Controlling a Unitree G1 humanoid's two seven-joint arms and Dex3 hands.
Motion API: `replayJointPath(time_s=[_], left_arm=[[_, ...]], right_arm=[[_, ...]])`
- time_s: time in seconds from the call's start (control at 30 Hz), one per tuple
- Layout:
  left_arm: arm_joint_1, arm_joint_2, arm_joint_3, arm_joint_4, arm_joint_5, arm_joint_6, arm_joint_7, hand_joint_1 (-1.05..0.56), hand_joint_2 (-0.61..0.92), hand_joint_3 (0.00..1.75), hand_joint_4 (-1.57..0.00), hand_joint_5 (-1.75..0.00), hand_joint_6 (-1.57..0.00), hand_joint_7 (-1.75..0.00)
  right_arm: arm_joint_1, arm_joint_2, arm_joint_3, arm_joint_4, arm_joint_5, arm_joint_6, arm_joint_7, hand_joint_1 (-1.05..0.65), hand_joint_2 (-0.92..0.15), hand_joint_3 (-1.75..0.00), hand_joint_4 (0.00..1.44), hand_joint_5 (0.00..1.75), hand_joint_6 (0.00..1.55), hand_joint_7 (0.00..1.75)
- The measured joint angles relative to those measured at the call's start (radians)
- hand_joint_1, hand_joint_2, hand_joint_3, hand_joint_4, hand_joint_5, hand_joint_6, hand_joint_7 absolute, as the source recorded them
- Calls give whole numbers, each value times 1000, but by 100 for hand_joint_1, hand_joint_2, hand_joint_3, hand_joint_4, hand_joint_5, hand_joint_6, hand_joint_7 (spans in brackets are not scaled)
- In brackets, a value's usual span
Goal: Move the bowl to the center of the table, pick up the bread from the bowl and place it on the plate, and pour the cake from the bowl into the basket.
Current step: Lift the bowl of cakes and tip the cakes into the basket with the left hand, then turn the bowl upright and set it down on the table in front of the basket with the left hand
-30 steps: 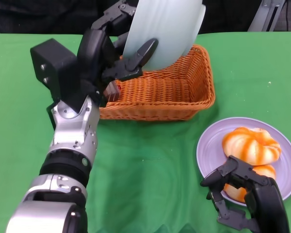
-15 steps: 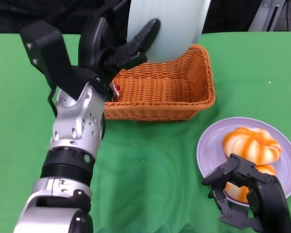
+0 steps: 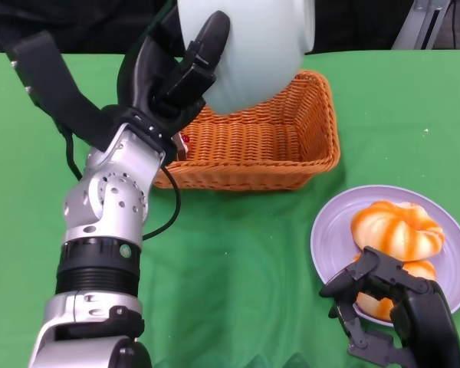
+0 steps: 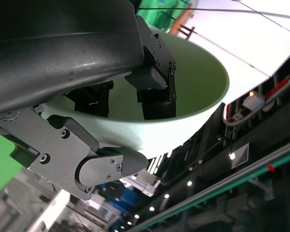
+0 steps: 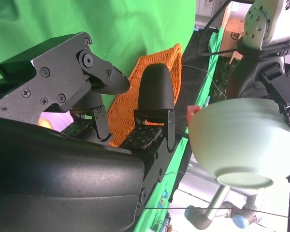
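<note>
Since a second ago the bowl (image 3: 249, 46) has tipped further, its rounded outside now facing the camera, gripped at the rim by the left robot hand (image 3: 172, 73) above the single basket (image 3: 253, 142). One plate (image 3: 395, 253) carries two breads (image 3: 397, 230). Something red (image 3: 184, 141) hides behind the wrist. The right robot hand (image 3: 383, 307) holds nothing, fingers apart.

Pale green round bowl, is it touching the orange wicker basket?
Apart. The right wrist view shows the bowl held in the air, background showing between it and the basket.
</note>
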Motion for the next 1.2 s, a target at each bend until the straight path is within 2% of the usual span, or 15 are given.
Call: replayJointPath(time_s=[0.23,0.57,0.7,0.77,0.8,0.9,1.1,1.2], left_arm=[[0,-1,42,-1,-67,81,22,-14,91,64,-64,-158,-63,-151],[-1,11,32,0,-50,72,1,-14,92,63,-63,-160,-62,-152],[-1,28,-2,5,-2,-7,-72,-12,88,68,-77,-142,-74,-141],[-1,34,-16,9,27,-44,-91,-11,79,81,-82,-138,-78,-137],[0,38,-28,12,48,-71,-103,-11,72,90,-81,-141,-78,-138],[1,62,-79,15,132,-174,-149,-13,65,98,-83,-142,-82,-137],[10,95,-157,37,272,-385,-202,-15,61,99,-88,-137,-85,-131],[30,123,-192,72,344,-526,-234,-11,62,99,-84,-143,-80,-139]], right_arm=[[1,0,0,2,0,-1,-1,-2,-56,-106,80,150,73,123],[1,0,0,6,-4,-3,-3,-3,-57,-104,80,150,73,124],[0,0,0,7,-5,-3,-4,-3,-56,-104,81,149,74,124],[0,0,1,9,-8,-3,-5,-2,-56,-105,81,149,74,124],[0,1,1,10,-10,-3,-7,-3,-55,-105,81,149,74,124],[-1,1,2,17,-19,-5,-9,-2,-56,-106,82,150,74,123],[-7,3,2,26,-23,-17,-13,-3,-56,-104,82,149,74,124],[-10,3,2,28,-23,-20,-18,-4,-56,-104,81,150,74,124]])
